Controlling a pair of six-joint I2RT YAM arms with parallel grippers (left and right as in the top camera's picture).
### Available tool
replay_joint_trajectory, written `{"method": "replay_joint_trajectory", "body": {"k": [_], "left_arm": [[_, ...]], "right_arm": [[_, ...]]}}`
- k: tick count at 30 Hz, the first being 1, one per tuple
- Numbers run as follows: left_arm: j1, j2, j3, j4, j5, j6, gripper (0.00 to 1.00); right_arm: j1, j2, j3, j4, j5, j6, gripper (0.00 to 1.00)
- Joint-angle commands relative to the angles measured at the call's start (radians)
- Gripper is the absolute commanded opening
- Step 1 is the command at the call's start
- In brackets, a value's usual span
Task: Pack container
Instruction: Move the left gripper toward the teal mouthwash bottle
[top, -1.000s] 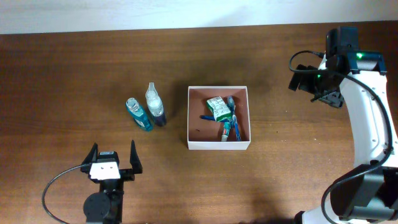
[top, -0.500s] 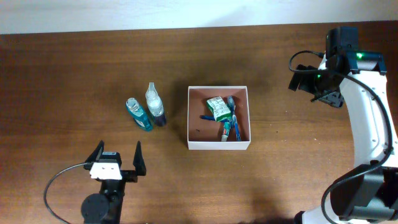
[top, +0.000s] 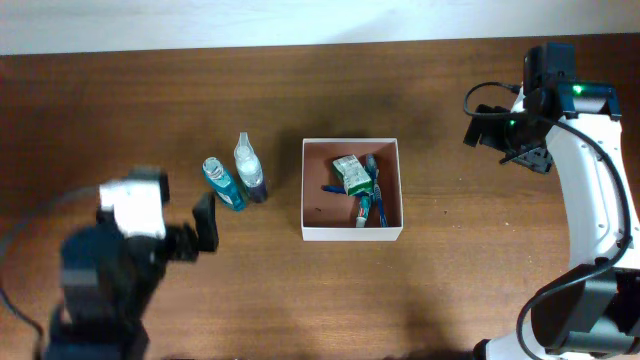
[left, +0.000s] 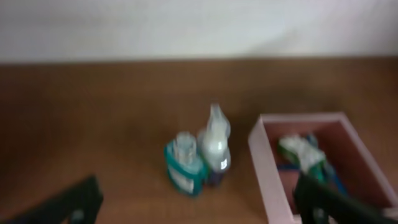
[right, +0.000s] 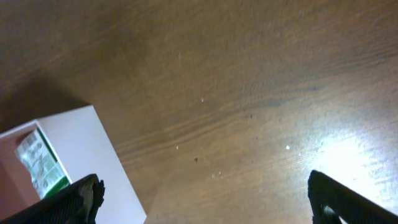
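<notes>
Overhead, the container (top: 352, 236) sits mid-bench (top: 450, 120) holding a green-and-white packet (top: 351, 173) and blue items; a teal bottle (top: 223, 184) and a clear spray bottle (top: 249, 170) stand side by side near its left wall. The left gripper (left: 199, 202), blurred, is spread wide and empty, facing the bottles; the right gripper (right: 205, 199), likewise wide and empty, hangs above bare wood beside the container's corner.

The left tool (left: 199, 204) has lifted and moved toward the two bottles (top: 224, 185).

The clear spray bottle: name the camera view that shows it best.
Overhead: the clear spray bottle is sharp and whole, beside the teal bottle. The left wrist view shows it blurred; the right wrist view misses it.
</notes>
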Motion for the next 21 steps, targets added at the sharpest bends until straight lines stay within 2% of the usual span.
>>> {"method": "replay_joint_trajectory", "body": {"k": [1, 3, 13, 18, 21], "left_arm": [[0.003, 0.137, 0.168, -0.13, 0.04, -0.003, 1.0], [0.003, 0.185, 0.211, -0.182, 0.041, -0.003, 1.0], [0.002, 0.301, 0.217, -0.233, 0.049, -0.005, 0.99], [0.002, 0.377, 0.217, -0.236, 0.034, -0.05, 0.98], [0.002, 0.433, 0.217, -0.236, -0.034, -0.097, 0.98]], "right_arm": [[-0.006, -0.01, 0.008, 0.0, 0.013, 0.001, 0.98], [-0.006, -0.01, 0.008, 0.0, 0.013, 0.001, 0.98], [-0.006, -0.01, 0.008, 0.0, 0.013, 0.001, 0.98], [-0.006, -0.01, 0.008, 0.0, 0.013, 0.0, 0.98], [-0.006, -0.01, 0.008, 0.0, 0.013, 0.001, 0.98]]}}
